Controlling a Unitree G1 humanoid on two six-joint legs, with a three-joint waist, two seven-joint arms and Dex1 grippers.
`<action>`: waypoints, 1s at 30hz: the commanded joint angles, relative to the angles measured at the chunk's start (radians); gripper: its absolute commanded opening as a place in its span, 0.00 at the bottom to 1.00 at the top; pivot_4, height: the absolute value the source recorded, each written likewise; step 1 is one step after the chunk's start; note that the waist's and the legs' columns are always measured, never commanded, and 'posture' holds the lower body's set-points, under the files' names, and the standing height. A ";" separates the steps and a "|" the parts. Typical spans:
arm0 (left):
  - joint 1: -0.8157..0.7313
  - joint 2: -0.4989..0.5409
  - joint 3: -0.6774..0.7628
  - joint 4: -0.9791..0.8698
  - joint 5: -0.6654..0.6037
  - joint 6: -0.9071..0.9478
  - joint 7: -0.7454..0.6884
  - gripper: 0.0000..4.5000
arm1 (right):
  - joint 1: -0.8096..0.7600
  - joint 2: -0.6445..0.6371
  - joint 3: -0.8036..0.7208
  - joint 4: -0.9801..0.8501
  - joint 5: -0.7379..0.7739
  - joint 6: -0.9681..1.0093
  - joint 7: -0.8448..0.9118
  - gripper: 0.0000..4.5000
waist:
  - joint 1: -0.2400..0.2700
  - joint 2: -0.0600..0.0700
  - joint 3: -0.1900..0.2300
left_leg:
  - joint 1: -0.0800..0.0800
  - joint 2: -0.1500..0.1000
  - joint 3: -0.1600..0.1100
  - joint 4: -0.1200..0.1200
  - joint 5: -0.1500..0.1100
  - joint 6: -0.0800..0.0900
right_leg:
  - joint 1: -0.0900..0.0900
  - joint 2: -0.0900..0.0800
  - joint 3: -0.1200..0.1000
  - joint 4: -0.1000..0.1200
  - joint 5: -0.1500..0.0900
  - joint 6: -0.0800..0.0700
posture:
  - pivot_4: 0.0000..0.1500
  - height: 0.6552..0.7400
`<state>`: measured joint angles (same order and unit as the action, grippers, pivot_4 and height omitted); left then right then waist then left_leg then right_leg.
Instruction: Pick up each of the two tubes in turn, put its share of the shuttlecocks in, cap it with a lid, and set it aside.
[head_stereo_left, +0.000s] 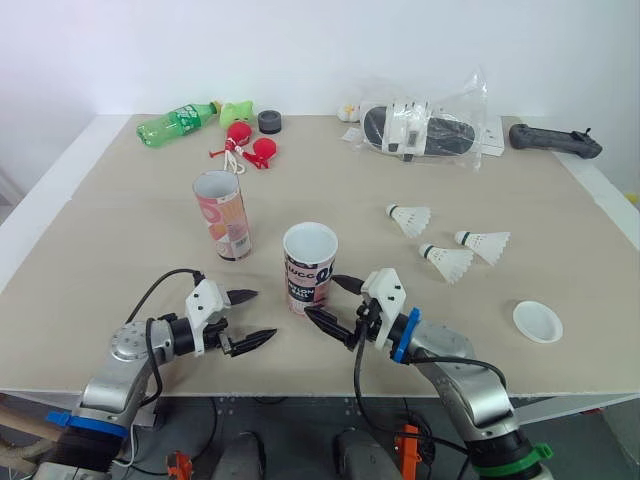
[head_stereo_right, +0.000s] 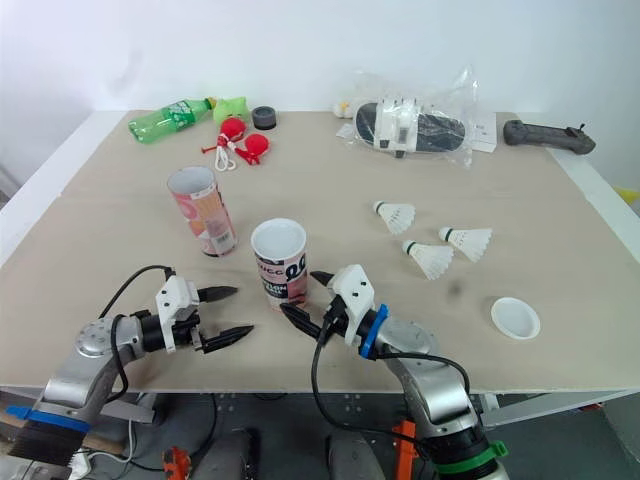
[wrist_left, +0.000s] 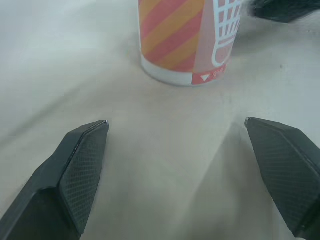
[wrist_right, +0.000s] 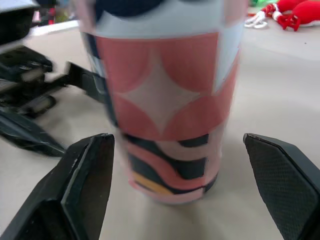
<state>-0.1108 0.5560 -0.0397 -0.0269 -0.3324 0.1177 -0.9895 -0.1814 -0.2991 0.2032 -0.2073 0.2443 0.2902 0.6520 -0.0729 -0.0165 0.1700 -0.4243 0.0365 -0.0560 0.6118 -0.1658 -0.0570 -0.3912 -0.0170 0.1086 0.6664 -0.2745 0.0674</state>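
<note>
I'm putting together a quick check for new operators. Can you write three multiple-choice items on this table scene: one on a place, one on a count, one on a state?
1. The round white plastic lid lies:
A) on top of the nearer pink-and-dark patterned cardboard tube
B) flat on the beige tabletop, to that tube's right
C) inside that tube

2. How many white feathered shuttlecocks lie on the tabletop?
A) two
B) three
C) five

3. The right gripper is:
A) shut on the lid
B) shut on that tube
C) open, facing that tube

Answers:
1 B, since the lid rests alone near the right front edge.
2 B, since three lie loose between the tubes and the lid.
3 C, since its fingers are spread with the tube ahead of them, ungripped.
</note>
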 joint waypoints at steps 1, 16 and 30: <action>0.010 0.013 0.025 -0.081 -0.032 0.040 0.011 1.00 | -0.049 0.024 0.018 0.062 -0.023 -0.068 0.011 0.98 | 0.000 -0.001 0.000 | 0.000 0.000 0.000 0.000 0.000 0.000 | 0.000 0.000 0.000 0.000 0.000 0.000 | 1.00 1.00; 0.013 0.000 0.029 -0.185 -0.089 0.122 0.040 1.00 | -0.229 0.160 0.057 0.369 -0.067 -0.235 0.060 0.98 | -0.001 -0.003 0.002 | 0.000 0.000 -0.001 -0.006 0.000 0.000 | -0.002 0.001 0.000 0.000 0.000 0.001 | 1.00 1.00; 0.025 -0.002 0.029 -0.196 -0.084 0.119 0.054 1.00 | -0.349 0.242 0.054 0.613 -0.136 -0.352 0.038 0.98 | -0.001 -0.003 0.002 | 0.001 0.001 -0.001 -0.007 0.001 -0.001 | -0.002 0.002 -0.001 0.000 0.001 0.000 | 1.00 1.00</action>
<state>-0.0899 0.5559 -0.0290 -0.1813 -0.4018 0.2422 -0.9436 -0.5206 -0.0697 0.2693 0.4019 0.1034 -0.0484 0.6943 -0.0742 -0.0199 0.1722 -0.4235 0.0381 -0.0573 0.6052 -0.1650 -0.0581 -0.3931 -0.0145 0.1080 0.6665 -0.2740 0.0675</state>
